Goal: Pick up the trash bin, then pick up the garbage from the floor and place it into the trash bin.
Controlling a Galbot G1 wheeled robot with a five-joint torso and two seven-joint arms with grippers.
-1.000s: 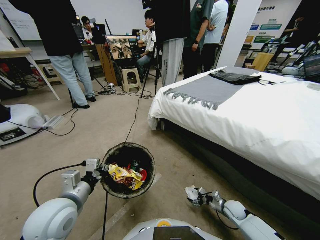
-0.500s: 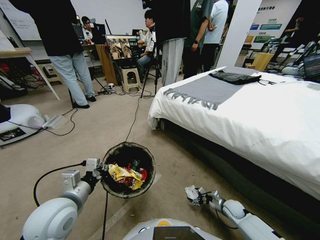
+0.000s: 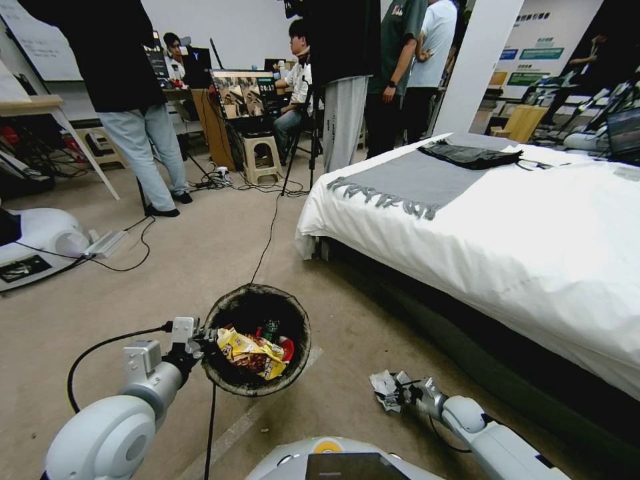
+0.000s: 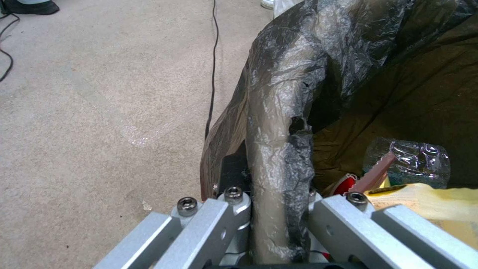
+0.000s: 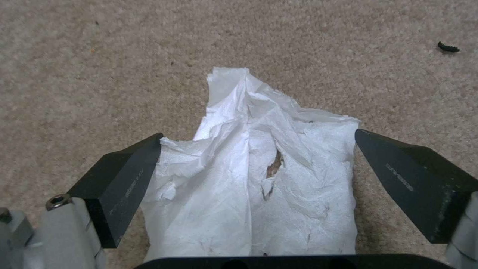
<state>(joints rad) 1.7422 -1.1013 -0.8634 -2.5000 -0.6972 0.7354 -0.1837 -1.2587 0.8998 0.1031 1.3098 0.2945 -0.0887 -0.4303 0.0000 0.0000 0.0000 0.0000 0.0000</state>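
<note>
My left gripper (image 3: 200, 343) is shut on the rim of the trash bin (image 3: 301, 319), holding it above the floor. The left wrist view shows the fingers (image 4: 234, 200) pinching the dark bag liner over the trash bin rim (image 4: 279, 130). Inside the bin lie a yellow snack wrapper (image 3: 250, 351), a green-labelled bottle (image 3: 270, 329) and a red carton (image 3: 287, 348). Down at the floor on the right, my right gripper (image 3: 398, 390) is open. Its black fingers (image 5: 129, 175) straddle a crumpled white tissue (image 5: 239, 186) that lies flat on the carpet (image 3: 383, 385).
A white-sheeted bed (image 3: 520, 240) runs along the right, close to the right arm. A black cable (image 3: 267, 240) crosses the floor beyond the bin. A white machine (image 3: 33, 240) sits far left. People, a stool and a tripod stand at the back.
The right arm has shifted slightly while its gripper stays at the tissue. The left gripper and the bin have held still.
</note>
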